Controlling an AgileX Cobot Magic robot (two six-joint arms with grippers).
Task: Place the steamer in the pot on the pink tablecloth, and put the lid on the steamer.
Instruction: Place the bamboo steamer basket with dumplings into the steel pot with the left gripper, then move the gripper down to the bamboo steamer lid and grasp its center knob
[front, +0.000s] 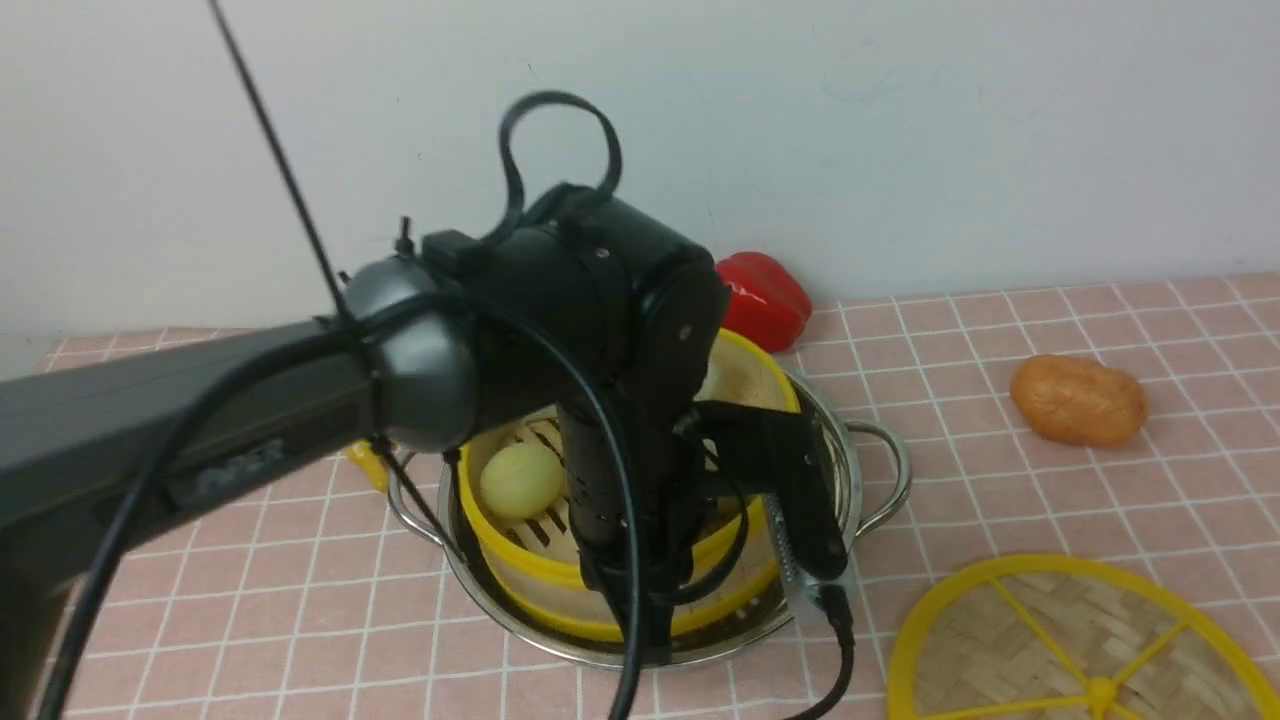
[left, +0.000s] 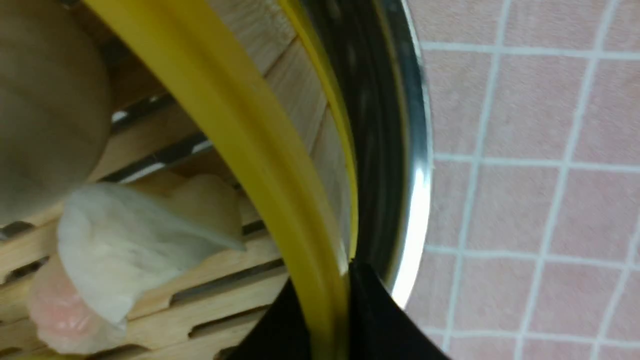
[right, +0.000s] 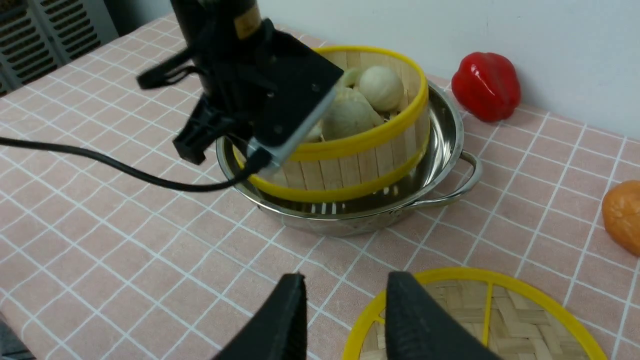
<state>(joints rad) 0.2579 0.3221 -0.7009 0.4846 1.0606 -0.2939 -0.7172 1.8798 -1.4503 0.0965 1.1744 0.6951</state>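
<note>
The steamer (front: 530, 585), a yellow-rimmed bamboo basket, stands inside the steel pot (front: 850, 455) on the pink tablecloth (front: 1050, 500), slightly tilted, with pale buns (front: 520, 478) in it. My left gripper (left: 327, 305) is shut on the steamer's yellow rim (left: 240, 125), beside the pot's wall (left: 415, 150). The lid (front: 1060, 640) lies flat on the cloth to the right of the pot. In the right wrist view my right gripper (right: 345, 305) hangs open and empty just over the edge of the lid (right: 500, 325), short of the steamer (right: 360, 165) and pot (right: 440, 150).
A red toy pepper (front: 765, 298) lies behind the pot against the white wall. An orange potato-like toy (front: 1078, 400) rests to the right. The left arm and its cables (front: 620, 560) cover the pot's middle.
</note>
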